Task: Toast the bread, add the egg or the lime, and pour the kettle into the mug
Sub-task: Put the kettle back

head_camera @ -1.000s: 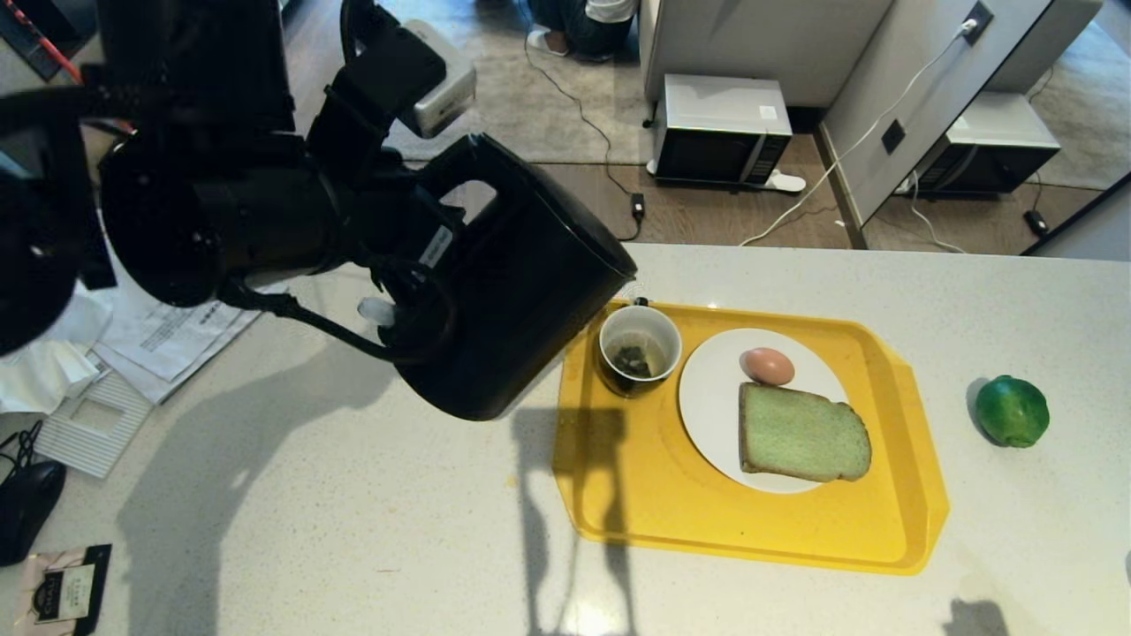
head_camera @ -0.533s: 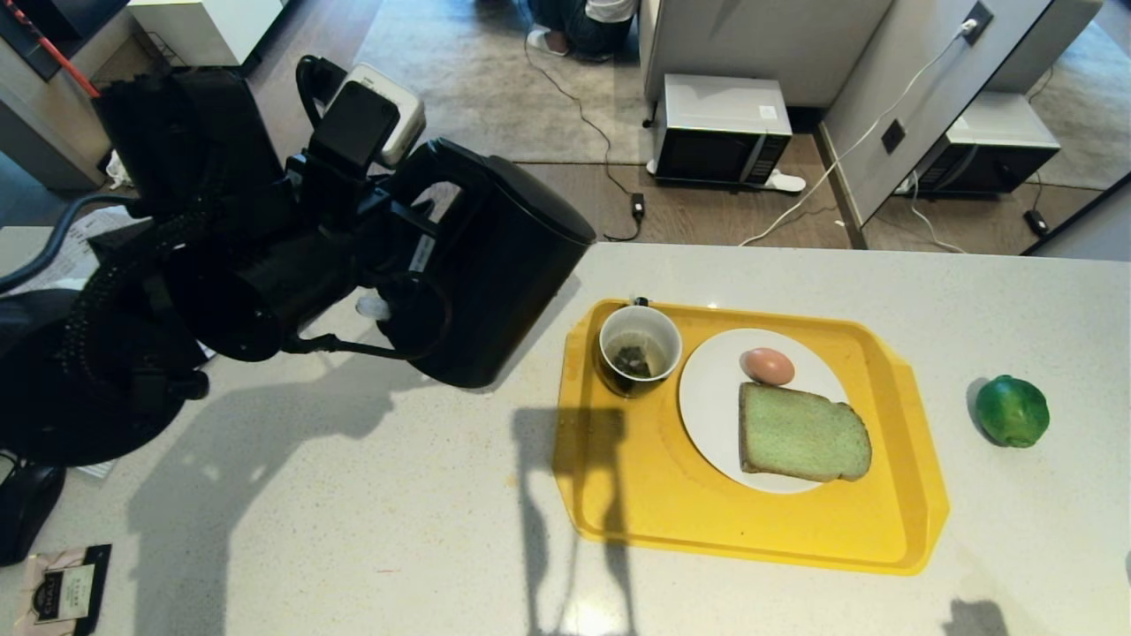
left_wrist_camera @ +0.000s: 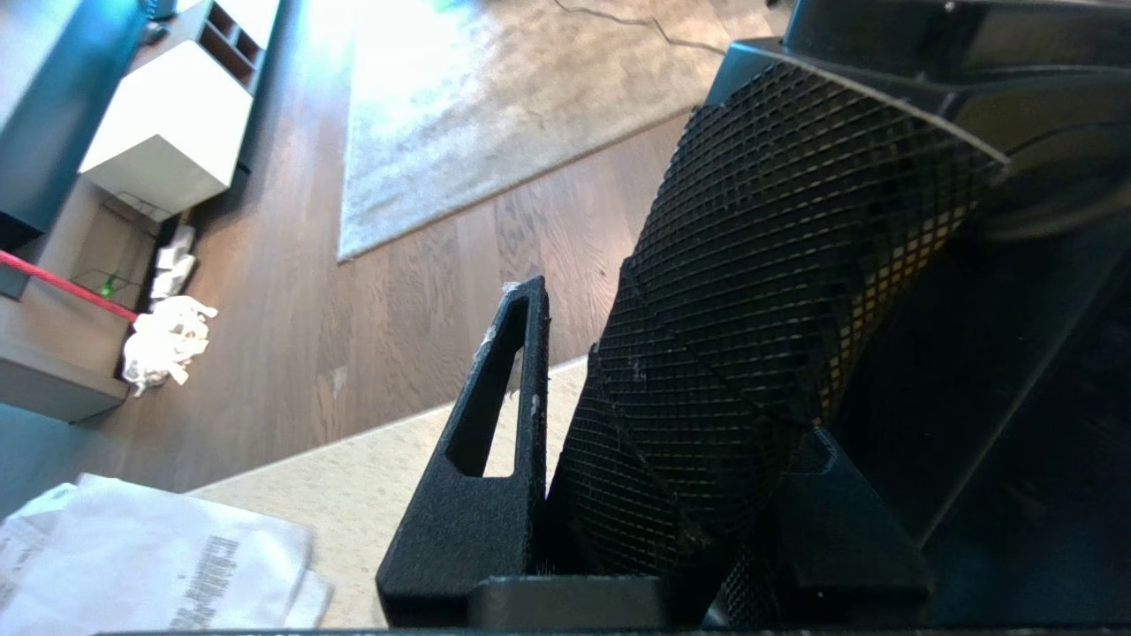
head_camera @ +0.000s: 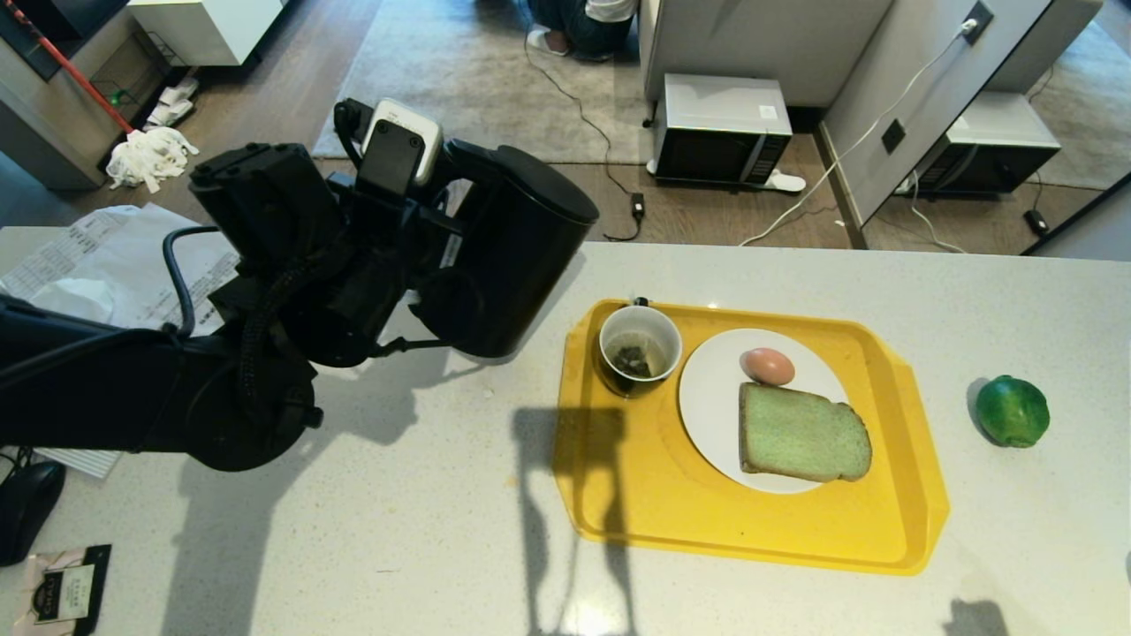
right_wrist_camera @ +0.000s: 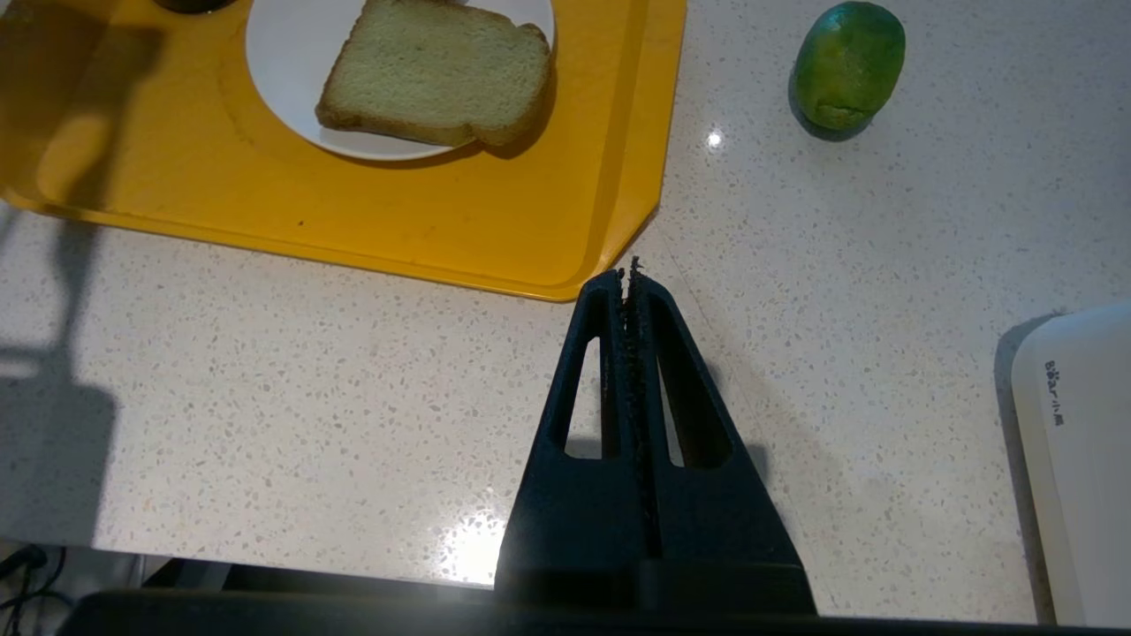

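Note:
My left gripper is shut on the loop handle of the black kettle, which is nearly upright over the counter, left of and apart from the yellow tray. One finger shows beside the handle in the left wrist view. The mug stands at the tray's far left corner with something dark inside. On a white plate lie the bread and a brown egg. The lime sits on the counter to the right of the tray. My right gripper is shut and empty, hovering near the tray's corner.
Papers, a black mouse and a dark packet lie at the counter's left. A white appliance stands at the counter's right. A microwave sits on the floor beyond, and a person sits there.
The kettle, tipped with its spout over the mug a second ago, has swung back left and turned upright, lower over the counter. The right arm has stayed still.

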You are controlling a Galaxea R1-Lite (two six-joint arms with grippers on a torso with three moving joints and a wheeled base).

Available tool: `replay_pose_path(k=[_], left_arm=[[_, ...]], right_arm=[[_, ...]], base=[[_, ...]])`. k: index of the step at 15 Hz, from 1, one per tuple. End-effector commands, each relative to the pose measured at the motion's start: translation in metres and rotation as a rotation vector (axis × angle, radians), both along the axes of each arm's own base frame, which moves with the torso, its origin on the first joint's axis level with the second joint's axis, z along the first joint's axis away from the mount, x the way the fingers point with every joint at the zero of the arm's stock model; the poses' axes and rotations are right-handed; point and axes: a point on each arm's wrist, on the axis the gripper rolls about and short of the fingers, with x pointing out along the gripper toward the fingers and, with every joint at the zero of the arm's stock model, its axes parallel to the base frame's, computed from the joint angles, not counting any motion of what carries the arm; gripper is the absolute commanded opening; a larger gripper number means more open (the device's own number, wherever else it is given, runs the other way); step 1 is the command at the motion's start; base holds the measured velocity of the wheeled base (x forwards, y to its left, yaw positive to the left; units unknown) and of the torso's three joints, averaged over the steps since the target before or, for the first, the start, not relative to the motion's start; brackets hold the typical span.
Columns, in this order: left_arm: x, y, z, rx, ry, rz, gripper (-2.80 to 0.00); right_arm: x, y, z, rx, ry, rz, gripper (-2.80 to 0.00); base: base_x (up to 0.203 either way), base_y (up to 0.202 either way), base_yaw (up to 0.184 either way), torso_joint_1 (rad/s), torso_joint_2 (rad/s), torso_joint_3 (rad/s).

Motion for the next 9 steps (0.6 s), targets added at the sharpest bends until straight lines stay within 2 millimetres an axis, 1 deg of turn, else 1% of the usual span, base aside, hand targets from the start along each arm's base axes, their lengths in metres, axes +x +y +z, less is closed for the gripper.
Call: replay_pose_path(k=[1,6,9], left_arm=[[0.01,-0.006,-0.016,0.021,0.034,-0.002,-2.8],[0.015,-0.014,-0.023,0.021,0.049,-0.016,-2.8],[0.014,-0.018,-0.028,0.002,0.066,-0.032,-2.8]], right_arm=[[0.0,0.0,0.0,0.0,0.001,0.0,-2.8],[0.0,0.0,0.0,0.0,0.001,0.0,-2.8],[0.0,0.0,0.0,0.0,0.001,0.0,-2.8]], base=[[0.0,0.0,0.0,0.0,0.0,0.0],[0.0,0.0,0.0,0.0,0.0,0.0],[0.0,0.0,0.0,0.0,0.0,0.0]])
